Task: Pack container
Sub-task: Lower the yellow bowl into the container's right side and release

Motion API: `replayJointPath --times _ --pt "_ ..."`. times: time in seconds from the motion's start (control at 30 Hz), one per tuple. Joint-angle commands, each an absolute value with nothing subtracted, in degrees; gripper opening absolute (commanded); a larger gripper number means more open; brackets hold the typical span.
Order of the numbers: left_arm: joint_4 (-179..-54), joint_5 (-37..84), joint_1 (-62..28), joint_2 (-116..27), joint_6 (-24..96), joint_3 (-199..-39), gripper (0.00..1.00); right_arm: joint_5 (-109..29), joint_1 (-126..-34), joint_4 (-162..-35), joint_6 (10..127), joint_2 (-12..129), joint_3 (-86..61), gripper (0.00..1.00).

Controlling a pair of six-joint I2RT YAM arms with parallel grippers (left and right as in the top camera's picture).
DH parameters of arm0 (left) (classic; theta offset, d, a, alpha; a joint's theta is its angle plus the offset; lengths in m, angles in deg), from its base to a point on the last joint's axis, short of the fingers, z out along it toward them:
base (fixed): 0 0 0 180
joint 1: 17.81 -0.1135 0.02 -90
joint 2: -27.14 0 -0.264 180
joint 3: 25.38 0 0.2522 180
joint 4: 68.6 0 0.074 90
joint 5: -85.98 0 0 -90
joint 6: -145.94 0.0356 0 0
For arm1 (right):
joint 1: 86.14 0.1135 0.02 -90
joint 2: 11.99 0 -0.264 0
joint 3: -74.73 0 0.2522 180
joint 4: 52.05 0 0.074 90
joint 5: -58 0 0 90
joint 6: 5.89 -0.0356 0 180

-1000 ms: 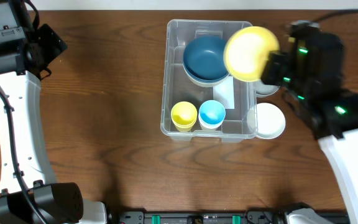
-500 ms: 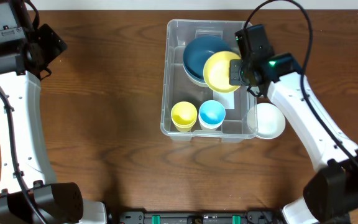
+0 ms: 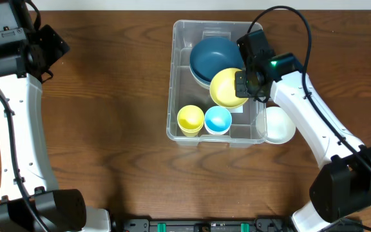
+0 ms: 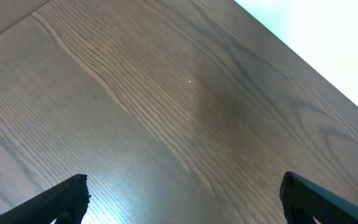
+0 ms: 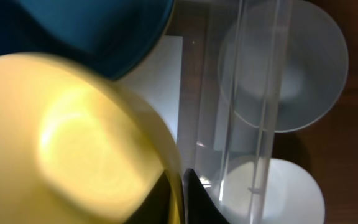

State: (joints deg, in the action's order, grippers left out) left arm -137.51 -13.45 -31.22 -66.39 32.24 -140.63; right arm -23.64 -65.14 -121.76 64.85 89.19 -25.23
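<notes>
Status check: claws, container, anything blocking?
Left claw open, parked over table. Right claw opening on yellow bowl, over container beside blue bowl. Two cups inside; white bowl outside. No obstruction seen.

Wooden table with clear container and white bowl

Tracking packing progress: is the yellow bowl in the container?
Inside: yellow bowl is within the container walls, right gripper opening at its rim. Set down? Cannot tell.
</notes>
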Motion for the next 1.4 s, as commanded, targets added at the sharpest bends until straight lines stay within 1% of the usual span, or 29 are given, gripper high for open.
replayJointPath --times 0.0,0.1,0.2,0.37,0.57,0.7,0.8,0.93,1.07,1.2,1.37 --pt "-137.60 -14.15 -31.40 -66.09 33.01 -140.89 0.98 -23.66 -64.33 -120.64 66.53 89.39 -26.47 0.25" --pt "-137.62 -14.15 -31.40 -66.09 33.01 -140.89 0.98 -23.66 -64.36 -119.53 66.62 89.39 -26.47 0.29" --pt "-137.62 -14.15 -31.40 -66.09 33.01 -140.89 0.98 -23.66 -64.38 -118.87 66.62 89.37 -26.47 0.30" --pt "-137.62 -14.15 -31.40 -66.09 33.01 -140.89 0.98 -23.68 -64.38 -118.67 66.60 89.37 -26.47 0.30" --pt "-137.62 -14.15 -31.40 -66.09 33.01 -140.89 0.98 -23.68 -64.38 -119.70 66.62 89.37 -26.47 0.25" --pt "-137.62 -14.15 -31.40 -66.09 33.01 -140.89 0.98 -23.68 -64.38 -120.64 66.60 89.37 -26.47 0.24" --pt "-137.62 -14.15 -31.40 -66.09 33.01 -140.89 0.98 -23.68 -64.38 -120.90 66.60 89.37 -26.47 0.25" --pt "-137.60 -14.15 -31.40 -66.09 33.01 -140.89 0.98 -23.68 -64.38 -120.64 66.60 89.37 -26.47 0.28" --pt "-137.60 -14.15 -31.40 -66.09 33.01 -140.89 0.98 -23.66 -64.38 -120.55 66.62 89.39 -26.47 0.28" --pt "-137.60 -14.15 -31.40 -66.09 33.01 -140.89 0.98 -21.73 -64.42 -121.19 66.57 89.32 -26.47 0.25" --pt "-137.62 -14.15 -31.40 -66.09 33.01 -140.89 0.98 -21.03 -65.93 -122.06 64.37 86.81 -26.47 0.25"
